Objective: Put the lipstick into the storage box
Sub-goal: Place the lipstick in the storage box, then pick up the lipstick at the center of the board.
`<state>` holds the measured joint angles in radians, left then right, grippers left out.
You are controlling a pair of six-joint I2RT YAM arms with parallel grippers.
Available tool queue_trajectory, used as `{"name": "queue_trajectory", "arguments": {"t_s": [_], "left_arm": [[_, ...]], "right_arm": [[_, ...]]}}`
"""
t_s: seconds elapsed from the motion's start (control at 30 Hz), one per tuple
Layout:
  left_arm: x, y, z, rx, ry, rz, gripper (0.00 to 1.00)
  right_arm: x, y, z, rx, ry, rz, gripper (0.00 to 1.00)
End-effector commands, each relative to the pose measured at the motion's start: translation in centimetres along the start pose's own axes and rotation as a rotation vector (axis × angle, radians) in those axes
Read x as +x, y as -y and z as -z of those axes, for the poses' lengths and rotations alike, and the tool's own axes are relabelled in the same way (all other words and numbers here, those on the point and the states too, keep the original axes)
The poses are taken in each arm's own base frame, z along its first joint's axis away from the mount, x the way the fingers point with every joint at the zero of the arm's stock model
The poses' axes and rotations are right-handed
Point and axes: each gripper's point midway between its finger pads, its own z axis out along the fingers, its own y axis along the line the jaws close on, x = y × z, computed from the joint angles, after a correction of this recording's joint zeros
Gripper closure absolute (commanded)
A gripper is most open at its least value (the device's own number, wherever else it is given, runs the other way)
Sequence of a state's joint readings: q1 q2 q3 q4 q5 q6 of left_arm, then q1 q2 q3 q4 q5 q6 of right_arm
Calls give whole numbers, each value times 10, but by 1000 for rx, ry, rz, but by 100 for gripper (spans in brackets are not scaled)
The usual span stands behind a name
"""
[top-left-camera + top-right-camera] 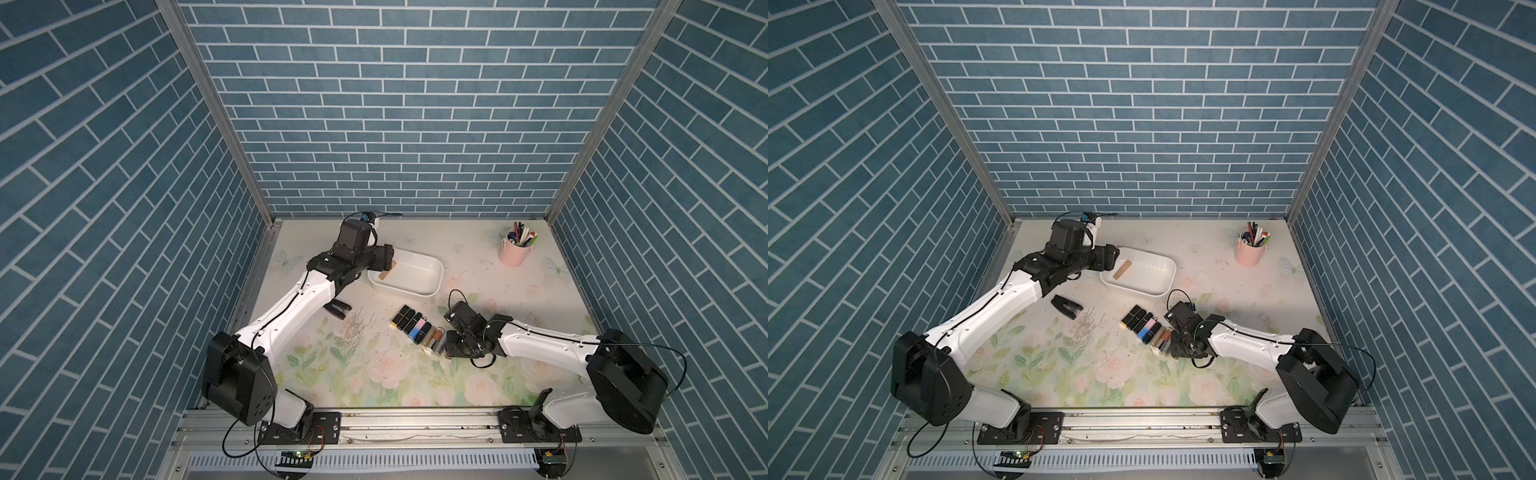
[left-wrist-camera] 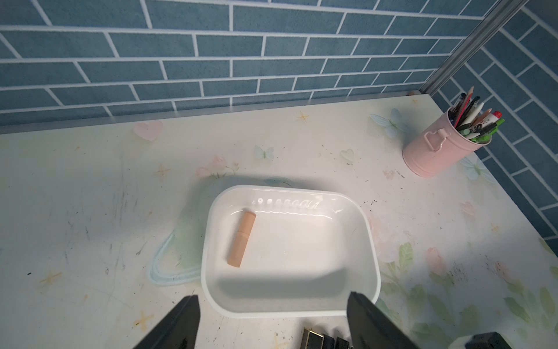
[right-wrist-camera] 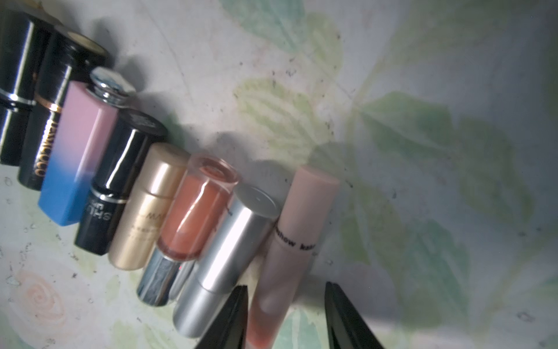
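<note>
The white storage box (image 1: pixel 415 272) (image 1: pixel 1150 270) (image 2: pixel 302 250) stands left of centre at the back. One tan lipstick (image 1: pixel 385 274) (image 1: pixel 1122 269) (image 2: pixel 241 238) lies inside it near its left end. My left gripper (image 1: pixel 390 258) (image 2: pixel 271 296) hangs open and empty over the box's left end. A row of several lipsticks (image 1: pixel 415 330) (image 1: pixel 1144 328) (image 3: pixel 136 187) lies on the mat in front of the box. My right gripper (image 1: pixel 446 354) (image 3: pixel 286 285) is low at the row's right end. Its open jaws straddle a pale pink lipstick (image 3: pixel 297 229), with a gap on the outer side.
A pink pen cup (image 1: pixel 515 249) (image 1: pixel 1250 251) (image 2: pixel 440 151) full of pens stands at the back right. A small black stapler-like object (image 1: pixel 338 309) (image 1: pixel 1066 306) lies by the left arm, with fine scattered bits (image 1: pixel 353 328) beside it. Brick-patterned walls close in three sides.
</note>
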<state>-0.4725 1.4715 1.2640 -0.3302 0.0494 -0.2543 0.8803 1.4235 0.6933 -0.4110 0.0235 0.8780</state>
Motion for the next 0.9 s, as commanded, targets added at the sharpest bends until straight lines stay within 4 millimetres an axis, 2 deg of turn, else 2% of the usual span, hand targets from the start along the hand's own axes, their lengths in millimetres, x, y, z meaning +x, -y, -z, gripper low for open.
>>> {"name": "queue_trajectory", "arguments": {"t_s": [0.0,0.23,0.37,0.47,0.53,0.63,0.77,0.87], "left_arm": [[6,4,3,25,-6,5,17],[15,7,5,60,-22,17,12],[20,10,6,106,-31,45,7],[19,11,8,138,-32,66,0],[17,11,10,156,-30,80,0],[14,10,16,206,-18,110,0],[9,10,25,327,10,173,1],[2,16,34,465,43,230,0]], "right_arm": [[-1,2,1,46,-1,-4,56],[6,4,-5,39,-23,-1,65],[9,6,-8,43,-30,0,77],[9,5,-8,37,-31,4,82],[6,7,-6,55,-22,11,84],[-5,16,7,83,15,5,84],[-42,20,37,53,133,4,84],[-79,0,67,-71,250,34,84]]}}
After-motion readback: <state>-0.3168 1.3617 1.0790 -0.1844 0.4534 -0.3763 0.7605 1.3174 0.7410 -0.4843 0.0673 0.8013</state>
